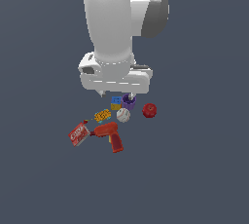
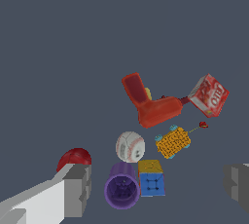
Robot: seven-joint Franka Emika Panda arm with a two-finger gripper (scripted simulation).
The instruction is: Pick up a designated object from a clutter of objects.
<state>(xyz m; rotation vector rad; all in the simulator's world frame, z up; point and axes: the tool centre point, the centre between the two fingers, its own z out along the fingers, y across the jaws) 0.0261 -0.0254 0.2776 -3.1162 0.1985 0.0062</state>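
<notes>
So the tool [image 2: 158, 184] is spread wide open with nothing in it, hanging over the back edge of the pile. Right under it in the wrist view are the purple cup [image 2: 122, 187] and the blue-yellow block [image 2: 151, 177], side by side and touching or nearly so, with the red ball [image 2: 74, 158] peeking out behind one finger [image 2: 78, 189]. A bit further out sit the baseball [image 2: 130, 146] and the orange-yellow piece [image 2: 172, 142].

Then comes the red drill [image 2: 151, 103], and past its nose is the thing we actually want, the red box [image 2: 209, 95]. It's at the far edge of the pile, tilted up on one side, right by the drill tip. In the exterior view the red box [image 1: 78, 134] is toward the exterior view's left and closer to the camera than the tool, so my guess is the arm has to cross the whole pile.

The surface [image 1: 194, 179] is plain dark grey-blue. No room to speak of.
</notes>
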